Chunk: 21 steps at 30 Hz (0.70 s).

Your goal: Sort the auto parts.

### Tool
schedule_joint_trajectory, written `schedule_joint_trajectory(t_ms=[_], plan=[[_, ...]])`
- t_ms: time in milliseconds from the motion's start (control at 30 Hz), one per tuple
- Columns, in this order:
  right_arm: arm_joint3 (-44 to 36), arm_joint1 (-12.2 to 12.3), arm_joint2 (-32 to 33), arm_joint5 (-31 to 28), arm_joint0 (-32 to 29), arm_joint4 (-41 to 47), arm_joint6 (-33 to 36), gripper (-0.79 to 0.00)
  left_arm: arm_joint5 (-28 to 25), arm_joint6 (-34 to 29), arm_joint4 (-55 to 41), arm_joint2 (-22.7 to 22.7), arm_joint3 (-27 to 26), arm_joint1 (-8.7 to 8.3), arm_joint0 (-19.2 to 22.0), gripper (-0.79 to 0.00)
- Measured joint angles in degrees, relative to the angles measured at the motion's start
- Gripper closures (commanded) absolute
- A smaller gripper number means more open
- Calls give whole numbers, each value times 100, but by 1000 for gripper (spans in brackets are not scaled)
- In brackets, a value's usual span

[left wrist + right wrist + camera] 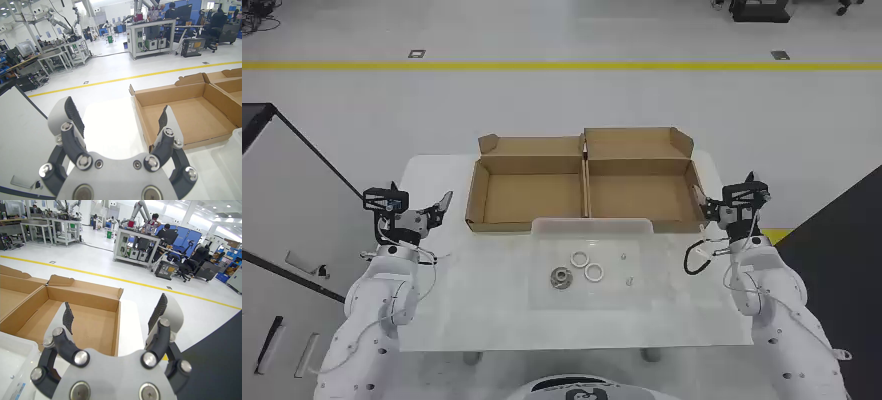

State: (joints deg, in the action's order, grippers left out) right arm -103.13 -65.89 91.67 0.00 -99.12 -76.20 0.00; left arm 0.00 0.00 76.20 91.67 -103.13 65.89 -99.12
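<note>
Left claw (117,103) and right claw (115,298), spread wide, flank the boxes (585,190).

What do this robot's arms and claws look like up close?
The left arm and right arm are smooth, rounded white shells. The left gripper and right gripper each have two white fingers lined with black ribbed pads, joined by curved black links with silver bolts to a pale grey plate. A black cable loops beside the right wrist.
</note>
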Motion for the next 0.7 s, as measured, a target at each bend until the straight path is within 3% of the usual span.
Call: schedule_joint_trajectory(t_ms=[267,700], plan=[[-395,44,223,-456,-36,-293,25,-785,0,0,0,0,0,0,0,-785],[-1694,224,844,-2696,62,-325,1281,-785,0,0,0,0,0,0,0,-785]])
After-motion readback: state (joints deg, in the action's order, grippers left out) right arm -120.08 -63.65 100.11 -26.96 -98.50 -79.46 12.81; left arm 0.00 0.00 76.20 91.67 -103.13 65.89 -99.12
